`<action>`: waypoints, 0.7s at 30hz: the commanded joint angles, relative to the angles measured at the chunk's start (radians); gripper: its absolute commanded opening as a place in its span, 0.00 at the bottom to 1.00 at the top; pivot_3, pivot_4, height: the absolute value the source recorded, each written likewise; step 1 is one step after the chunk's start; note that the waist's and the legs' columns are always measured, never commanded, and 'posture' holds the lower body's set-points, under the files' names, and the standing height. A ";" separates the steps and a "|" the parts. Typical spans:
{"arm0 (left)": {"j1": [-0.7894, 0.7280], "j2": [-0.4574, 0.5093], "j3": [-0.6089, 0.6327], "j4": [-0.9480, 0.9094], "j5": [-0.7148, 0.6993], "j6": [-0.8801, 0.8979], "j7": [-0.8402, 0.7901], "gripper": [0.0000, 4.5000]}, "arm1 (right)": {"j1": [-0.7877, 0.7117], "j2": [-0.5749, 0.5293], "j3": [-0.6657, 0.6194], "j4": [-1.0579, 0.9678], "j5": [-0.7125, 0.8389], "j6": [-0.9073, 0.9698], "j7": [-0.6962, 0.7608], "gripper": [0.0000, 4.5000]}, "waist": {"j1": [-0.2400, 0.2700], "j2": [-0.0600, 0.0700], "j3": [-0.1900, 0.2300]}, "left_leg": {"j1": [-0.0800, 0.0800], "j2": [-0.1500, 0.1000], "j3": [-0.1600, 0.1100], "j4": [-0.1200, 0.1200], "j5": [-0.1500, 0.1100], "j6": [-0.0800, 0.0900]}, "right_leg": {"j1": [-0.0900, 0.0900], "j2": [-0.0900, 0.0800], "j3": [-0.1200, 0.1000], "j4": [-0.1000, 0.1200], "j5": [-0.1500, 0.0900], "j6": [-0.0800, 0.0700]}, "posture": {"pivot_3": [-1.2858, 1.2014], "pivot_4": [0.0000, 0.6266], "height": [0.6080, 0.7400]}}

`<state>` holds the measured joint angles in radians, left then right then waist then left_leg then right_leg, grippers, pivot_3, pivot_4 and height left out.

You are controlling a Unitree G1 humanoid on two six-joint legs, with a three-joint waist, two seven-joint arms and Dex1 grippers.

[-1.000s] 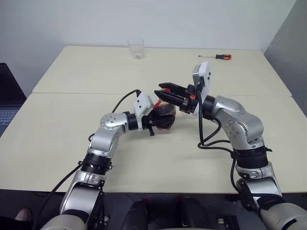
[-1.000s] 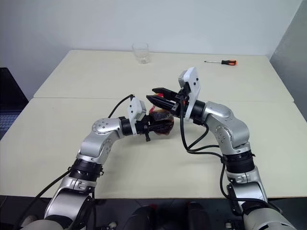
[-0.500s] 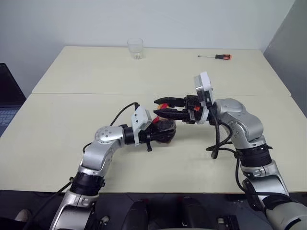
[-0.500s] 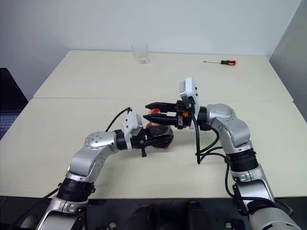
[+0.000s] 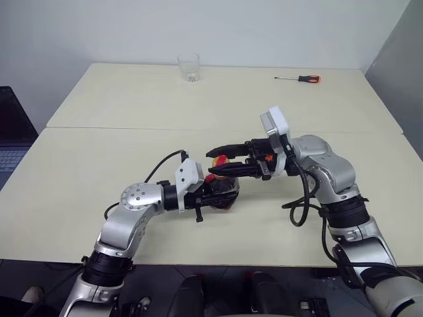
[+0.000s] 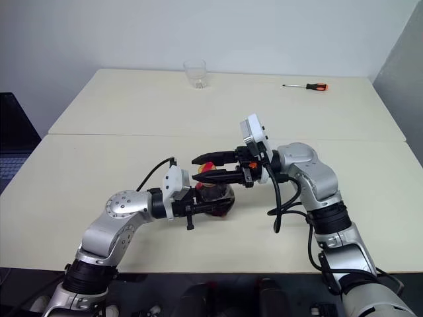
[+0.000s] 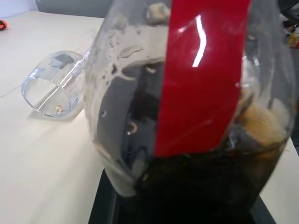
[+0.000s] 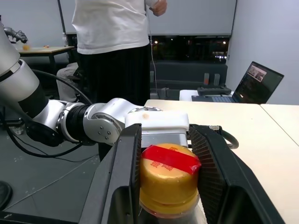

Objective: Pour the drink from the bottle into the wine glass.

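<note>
My left gripper (image 5: 213,195) is shut on the body of the bottle (image 5: 227,185), held just above the table near its middle. The left wrist view shows its clear wall, a red band (image 7: 201,74) and the dark drink (image 7: 201,191) in the lower part. My right gripper (image 5: 212,163) points level towards the left, open, with one finger on each side of the yellow cap (image 8: 168,179). The fingers (image 8: 128,177) stand very close to the cap. The wine glass is in view.
The clear wine glass stands at the far edge of the table (image 5: 99,165), and a screwdriver (image 5: 299,78) lies at the far right. A laptop (image 5: 10,142) sits off the left edge. A person (image 8: 117,28) stands beyond the table in the right wrist view.
My left gripper has drawn the bottle back towards me and slightly down. My right gripper has swung to level, and its fingers have come around the cap.
</note>
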<state>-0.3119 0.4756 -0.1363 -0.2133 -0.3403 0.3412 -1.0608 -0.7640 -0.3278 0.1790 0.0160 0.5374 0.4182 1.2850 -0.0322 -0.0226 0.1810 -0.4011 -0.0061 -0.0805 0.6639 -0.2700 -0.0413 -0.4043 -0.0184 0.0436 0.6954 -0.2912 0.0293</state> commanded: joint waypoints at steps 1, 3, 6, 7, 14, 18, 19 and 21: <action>-0.024 -0.014 -0.014 -0.065 -0.040 -0.030 -0.014 0.22 | -0.022 -0.003 -0.008 -0.002 -0.014 -0.021 -0.011 0.59 | 0.000 0.000 0.000 | 0.000 0.000 0.000 0.000 0.000 0.000 | 0.000 0.000 0.000 0.000 0.000 0.000 | 0.52 0.24 1.00; -0.026 -0.013 -0.014 -0.063 -0.042 -0.031 -0.013 0.22 | -0.020 -0.005 -0.011 -0.003 -0.021 -0.023 -0.019 0.75 | 0.000 0.000 0.000 | 0.000 0.000 0.000 0.000 0.000 0.000 | 0.000 0.000 0.000 0.000 0.000 0.000 | 0.52 0.24 1.00; -0.024 -0.008 -0.013 -0.061 -0.045 -0.030 -0.014 0.22 | -0.015 -0.005 -0.024 -0.017 -0.016 0.000 -0.059 0.98 | 0.000 0.000 0.000 | 0.000 0.000 0.000 0.000 0.000 0.000 | 0.000 0.000 0.000 0.000 0.000 0.000 | 0.52 0.24 1.00; -0.022 -0.007 -0.012 -0.060 -0.045 -0.030 -0.013 0.22 | -0.012 -0.006 -0.030 -0.026 -0.010 0.012 -0.075 0.99 | 0.000 0.000 0.000 | 0.000 0.000 0.000 0.000 0.000 0.000 | 0.000 0.000 0.000 0.000 0.000 0.000 | 0.52 0.24 1.00; -0.014 -0.003 0.013 -0.038 -0.040 -0.029 0.018 0.22 | 0.059 -0.038 -0.082 -0.201 0.046 0.128 -0.218 0.99 | 0.001 0.000 0.000 | 0.000 0.000 0.000 0.000 0.000 0.000 | 0.000 0.000 0.000 0.000 0.000 0.000 | 0.52 0.24 1.00; -0.047 -0.026 0.016 0.009 -0.028 -0.041 0.052 0.22 | 0.078 -0.035 -0.104 -0.260 0.056 0.171 -0.304 0.99 | 0.001 0.000 0.000 | 0.000 0.000 0.000 0.000 0.000 0.000 | 0.000 0.000 0.000 0.000 0.000 0.000 | 0.52 0.24 1.00; -0.061 -0.038 0.013 0.028 -0.023 -0.046 0.062 0.22 | 0.082 -0.031 -0.109 -0.271 0.060 0.179 -0.327 0.99 | 0.001 0.000 0.000 | 0.000 0.000 0.000 0.000 0.000 0.000 | 0.000 0.000 0.000 0.001 0.000 0.000 | 0.52 0.24 1.00; -0.088 -0.059 0.007 0.069 -0.011 -0.060 0.079 0.22 | 0.087 -0.023 -0.112 -0.289 0.061 0.190 -0.365 0.99 | 0.001 0.000 0.000 | 0.000 0.000 0.000 0.000 0.000 0.000 | 0.000 0.000 0.000 0.001 0.000 0.000 | 0.52 0.24 1.00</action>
<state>-0.3698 0.4307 -0.1433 -0.1439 -0.3498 0.3184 -0.9973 -0.6781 -0.3587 0.0942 -0.2260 0.5738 0.6011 0.9551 -0.0308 -0.0226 0.1810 -0.4011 -0.0062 -0.0808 0.6640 -0.2699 -0.0413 -0.4042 -0.0185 0.0431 0.6962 -0.2912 0.0292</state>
